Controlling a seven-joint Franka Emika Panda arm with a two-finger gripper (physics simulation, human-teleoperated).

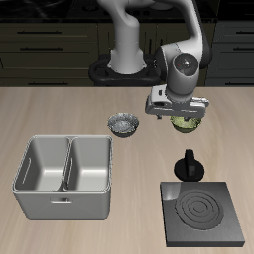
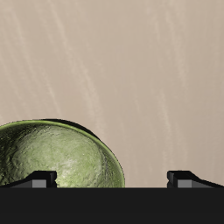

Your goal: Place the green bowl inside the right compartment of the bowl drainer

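Observation:
The green bowl [image 1: 185,123] sits on the table far back, directly beneath my gripper [image 1: 182,113]. In the wrist view the green bowl [image 2: 52,159] shows its yellowish-green mottled inside and smooth rim. My gripper [image 2: 112,178] is open, its fingers [image 2: 39,179] set wide apart. One finger is over the bowl's inside and the other is over bare table, so the jaws straddle the rim. The bowl drainer [image 1: 62,203] stands toward the table's front edge, some way from the gripper. Its right compartment [image 1: 42,171] is empty.
A grey-blue patterned bowl [image 1: 123,124] rests between the green bowl and the drainer. A black stove plate [image 1: 203,212] with spiral rings lies near the front edge, with a black knob-like piece [image 1: 189,165] just behind it.

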